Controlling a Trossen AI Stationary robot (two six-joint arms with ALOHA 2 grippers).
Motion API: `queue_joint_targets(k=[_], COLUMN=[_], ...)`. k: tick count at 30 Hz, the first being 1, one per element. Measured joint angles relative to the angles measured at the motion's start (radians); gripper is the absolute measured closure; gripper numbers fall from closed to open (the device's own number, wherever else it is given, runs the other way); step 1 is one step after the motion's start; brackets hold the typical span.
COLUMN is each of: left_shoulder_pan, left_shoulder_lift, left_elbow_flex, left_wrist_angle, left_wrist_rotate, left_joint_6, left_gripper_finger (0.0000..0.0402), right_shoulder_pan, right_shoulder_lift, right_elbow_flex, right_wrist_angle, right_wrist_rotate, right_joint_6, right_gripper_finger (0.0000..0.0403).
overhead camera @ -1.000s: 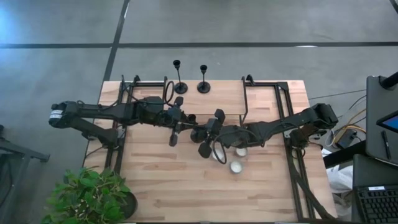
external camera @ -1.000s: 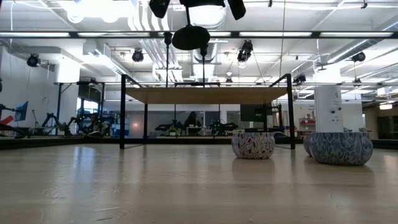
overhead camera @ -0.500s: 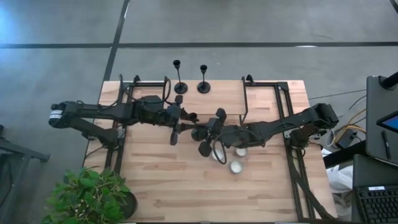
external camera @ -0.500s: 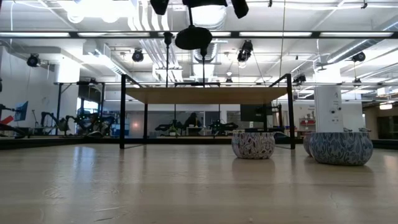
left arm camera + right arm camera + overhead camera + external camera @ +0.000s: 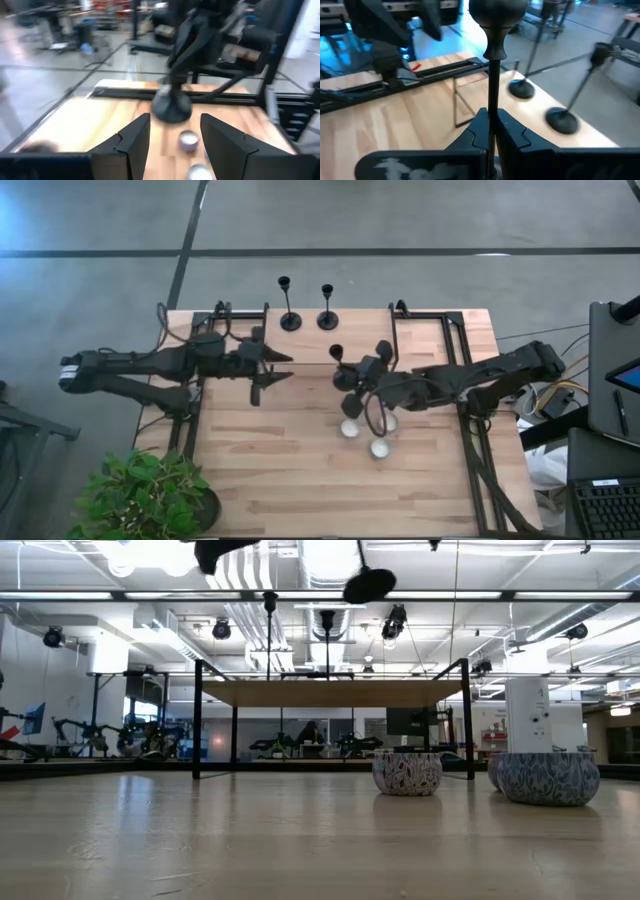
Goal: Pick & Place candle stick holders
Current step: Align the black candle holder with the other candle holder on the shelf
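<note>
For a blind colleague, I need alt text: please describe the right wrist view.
The right end effector is shut on the thin stem of a black candle stick holder. Beyond it lies a raised wooden shelf, where two more candle stick holders stand near the edge.

Honestly a lot of this is half-visible. In the right wrist view the held candlestick [image 5: 493,60] has its stem dropping behind the right gripper [image 5: 491,131], so its base is hidden, and the two other candlesticks [image 5: 563,120] farther off are smeared with blur. The left wrist view is blurry all over: a dark domed base [image 5: 171,107] hangs out in front, but the arm above it is just a dark mass, and the small pale cups [image 5: 188,140] below it are soft blobs, one cut by the frame's edge. In the low view only a dark angular shape and a dark rounded one poke in at the top; I can't tell what parts they are.
</note>
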Motion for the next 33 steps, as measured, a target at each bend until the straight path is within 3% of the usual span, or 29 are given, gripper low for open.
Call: queue_joint_targets(k=[4,11,18,22,26,33], left_shoulder_pan=[0.001,-0.003,-0.003,-0.004,-0.003,-0.003], left_shoulder_lift=[-0.116,-0.301,-0.402,-0.461,-0.538,-0.638], left_elbow_flex=[-0.091,-0.263,-0.465,-0.609,-0.741,-0.825], left_wrist_angle=[0.006,0.017,-0.016,0.149,0.320,0.279], left_wrist_rotate=[-0.061,0.061,0.038,0.144,0.151,0.116], left_joint_6=[-0.019,0.107,0.184,0.183,0.141,0.172], left_gripper_finger=[0.0221,0.0221,0.0221,0.0221,0.0221,0.0221], right_shoulder_pan=[0.001,-0.001,-0.001,-0.001,-0.001,-0.007], right_shoulder_lift=[-0.034,-0.063,-0.066,-0.065,-0.066,-0.070], right_elbow_flex=[0.000,-0.003,-0.005,-0.006,-0.006,-0.006], right_wrist_angle=[-0.055,-0.106,-0.106,-0.109,-0.113,-0.151], right_wrist_rotate=[0.030,0.056,0.062,0.071,0.080,0.083], right_joint_6=[0.000,0.011,0.011,0.013,0.015,0.028], right_gripper_finger=[0.0395,0.0395,0.0395,0.0395,0.0395,0.0394])
